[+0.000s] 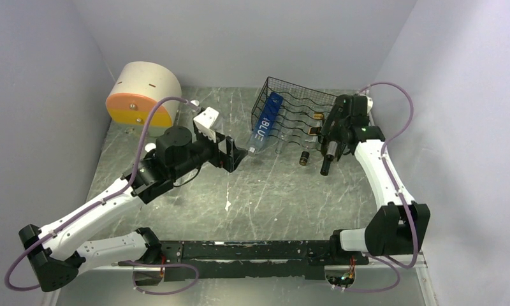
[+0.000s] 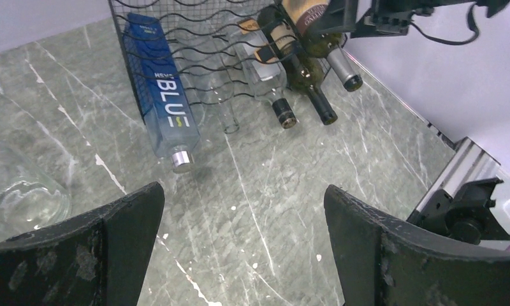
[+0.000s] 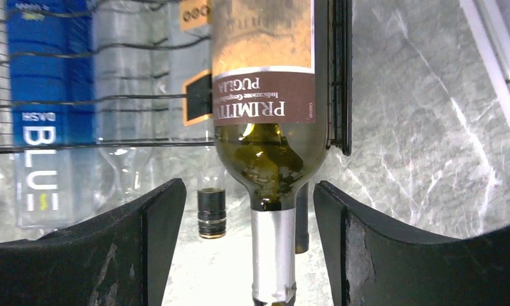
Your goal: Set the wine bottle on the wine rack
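The wine bottle point(image 3: 265, 95), dark green glass with a brown-and-tan label and a silver foil neck, lies in the right end of the black wire wine rack point(image 3: 80, 99), neck toward the camera. My right gripper point(image 3: 247, 191) is open and straddles the neck, with a gap on each side. From above, the wine bottle point(image 1: 326, 164) pokes out below my right gripper point(image 1: 331, 141) at the wine rack point(image 1: 297, 95). In the left wrist view the wine bottle point(image 2: 342, 67) rests at the right of the wine rack point(image 2: 195, 25). My left gripper point(image 2: 243, 217) is open over bare table.
A blue square bottle point(image 1: 267, 118) lies in the rack's left side, and three more bottles point(image 2: 268, 70) lie in the middle rows. A clear glass vessel point(image 2: 16, 191) sits left of my left gripper. A cream and orange round box point(image 1: 143, 95) stands at the back left.
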`<state>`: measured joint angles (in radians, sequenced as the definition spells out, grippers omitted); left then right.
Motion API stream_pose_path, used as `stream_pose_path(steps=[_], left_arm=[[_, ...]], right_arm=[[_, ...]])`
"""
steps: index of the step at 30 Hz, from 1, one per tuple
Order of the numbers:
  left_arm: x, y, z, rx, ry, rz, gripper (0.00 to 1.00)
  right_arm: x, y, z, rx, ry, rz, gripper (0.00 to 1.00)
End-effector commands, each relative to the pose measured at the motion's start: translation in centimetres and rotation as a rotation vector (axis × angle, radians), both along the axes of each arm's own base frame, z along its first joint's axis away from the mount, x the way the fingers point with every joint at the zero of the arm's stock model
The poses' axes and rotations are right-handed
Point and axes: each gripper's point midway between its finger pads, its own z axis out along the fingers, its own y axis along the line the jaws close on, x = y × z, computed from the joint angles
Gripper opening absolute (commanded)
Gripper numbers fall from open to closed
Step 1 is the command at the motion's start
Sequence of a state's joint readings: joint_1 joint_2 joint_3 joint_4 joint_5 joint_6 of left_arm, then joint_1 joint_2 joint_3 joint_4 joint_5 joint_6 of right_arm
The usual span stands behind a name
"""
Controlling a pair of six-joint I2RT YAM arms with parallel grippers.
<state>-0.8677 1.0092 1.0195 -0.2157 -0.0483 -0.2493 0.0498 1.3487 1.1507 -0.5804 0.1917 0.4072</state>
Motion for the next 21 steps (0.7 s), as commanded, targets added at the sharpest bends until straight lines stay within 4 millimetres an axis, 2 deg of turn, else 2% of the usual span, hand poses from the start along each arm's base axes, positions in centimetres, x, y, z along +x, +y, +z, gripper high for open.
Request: stream_pose_path(steps=[1,5,9,13,15,21], left_arm=[[1.0,1.4,2.7,-0.026,-0.046,0.095,0.99],[2.1,2.8,3.2,-0.002,-0.065,0.191,0.99],[2.9,4.4,4.9,0.017,-0.106,0.273,0.99],[3.1,5.6,7.9,0.019,-0.178,0.308,0.99],[2.9,6.2,9.6,0.012,-0.217,0.318,0.99],[2.4,9.7,13.2,-0.005,-0.291,0.418,0.99]], right_arm=[[0.1,-0.1,4.4,0.013,-0.118,-0.006,0.78],[-0.1,1.9,7.1,0.075,-0.226,0.08,0.77],[-0.3,6.3,9.1,0.174,-0.32,0.267,0.77],[-0.4,12.1,10.3,0.234,-0.394,0.449,0.77],[-0.8,16.6,10.9,0.258,-0.432,0.56,0.77],[-0.5,25.8,10.9,0.315,-0.442,0.747,0.78]])
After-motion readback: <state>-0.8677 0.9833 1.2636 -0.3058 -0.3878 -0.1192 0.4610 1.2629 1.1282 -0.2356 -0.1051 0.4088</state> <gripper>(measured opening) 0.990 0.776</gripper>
